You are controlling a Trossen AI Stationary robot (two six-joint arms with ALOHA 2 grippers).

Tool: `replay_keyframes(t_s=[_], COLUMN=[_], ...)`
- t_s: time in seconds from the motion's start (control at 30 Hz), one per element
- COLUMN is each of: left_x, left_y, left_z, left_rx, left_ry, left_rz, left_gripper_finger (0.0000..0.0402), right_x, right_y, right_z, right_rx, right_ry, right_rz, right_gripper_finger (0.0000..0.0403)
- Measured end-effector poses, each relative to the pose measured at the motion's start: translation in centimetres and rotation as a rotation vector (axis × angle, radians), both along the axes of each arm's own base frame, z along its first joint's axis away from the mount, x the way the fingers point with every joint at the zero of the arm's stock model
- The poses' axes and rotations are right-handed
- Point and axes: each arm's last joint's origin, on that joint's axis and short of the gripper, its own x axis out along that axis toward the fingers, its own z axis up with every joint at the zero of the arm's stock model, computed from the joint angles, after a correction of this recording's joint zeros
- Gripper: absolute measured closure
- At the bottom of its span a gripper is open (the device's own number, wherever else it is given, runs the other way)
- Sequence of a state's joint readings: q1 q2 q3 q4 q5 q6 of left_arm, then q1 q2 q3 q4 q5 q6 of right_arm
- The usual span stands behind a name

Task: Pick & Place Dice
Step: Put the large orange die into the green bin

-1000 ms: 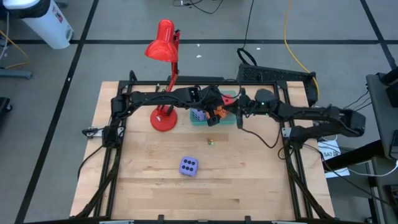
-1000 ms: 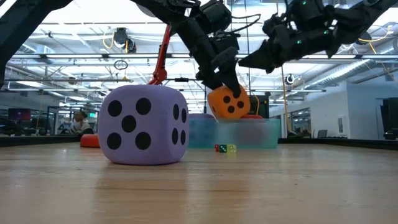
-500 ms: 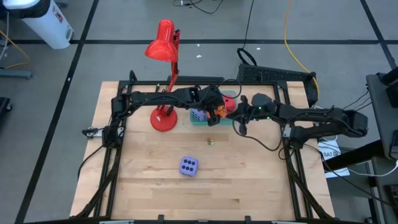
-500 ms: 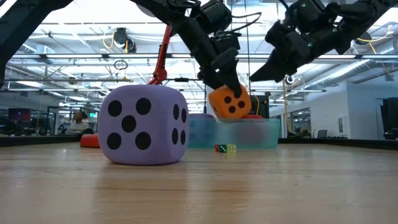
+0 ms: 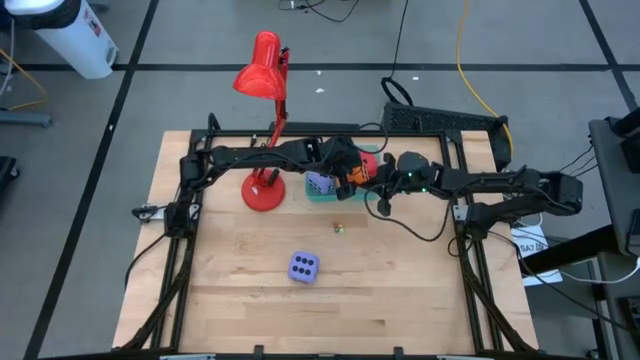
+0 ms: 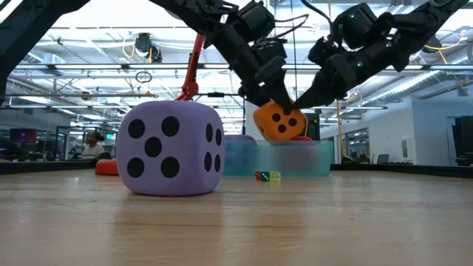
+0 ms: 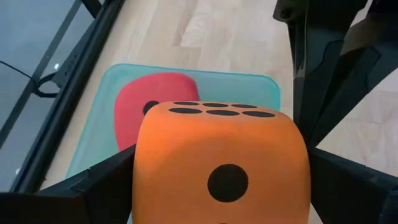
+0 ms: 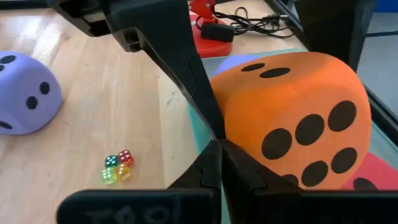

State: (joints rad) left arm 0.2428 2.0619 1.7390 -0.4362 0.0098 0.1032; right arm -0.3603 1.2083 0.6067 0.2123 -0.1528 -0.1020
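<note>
My left gripper (image 5: pixel 347 171) holds an orange die (image 5: pixel 353 181) (image 6: pixel 279 122) above the teal tray (image 5: pixel 340 197). In the tray lie a purple die (image 5: pixel 319 184) and a red die (image 7: pixel 146 106). Another purple die (image 5: pixel 304 266) (image 6: pixel 168 148) rests on the table nearer the front. My right gripper (image 5: pixel 379 201) (image 6: pixel 298 108) is shut, and its tips stand right beside the orange die, on the side toward the table's right. My left gripper pinches the orange die by two opposite faces (image 7: pixel 142 180), one finger on each. The fingers (image 6: pixel 260 77) slant down from the table's left. The die hangs clear above the tray, slightly tilted. My right gripper (image 8: pixel 217 149) points its shut tips at the die's edge next to a left finger; I cannot tell whether they touch.
A red desk lamp stands with its base (image 5: pixel 264 191) left of the tray. Four tiny coloured dice (image 5: pixel 338 227) (image 8: pixel 117 167) lie on the wood in front of the tray. Bare wooden table stretches around the near purple die.
My right gripper has sunk and tipped nose-down toward the orange die, staying shut; its tips now stand beside the die. My left gripper has kept its place, and the orange die in it has turned slightly.
</note>
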Motion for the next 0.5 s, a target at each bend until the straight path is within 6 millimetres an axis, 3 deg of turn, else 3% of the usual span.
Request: replay_keyframes(t_s=[0.5], left_x=[0.03], left_y=[0.01], left_z=[-0.05], left_rx=[-0.045], left_ry=[-0.011], left_rz=[0.014], left_gripper_finger=[0.0002], right_x=[0.11], right_y=[-0.83], right_z=[-0.59], right_rx=[-0.001], right_ry=[0.022], right_rz=[-0.03], right_gripper_finger=[0.0403])
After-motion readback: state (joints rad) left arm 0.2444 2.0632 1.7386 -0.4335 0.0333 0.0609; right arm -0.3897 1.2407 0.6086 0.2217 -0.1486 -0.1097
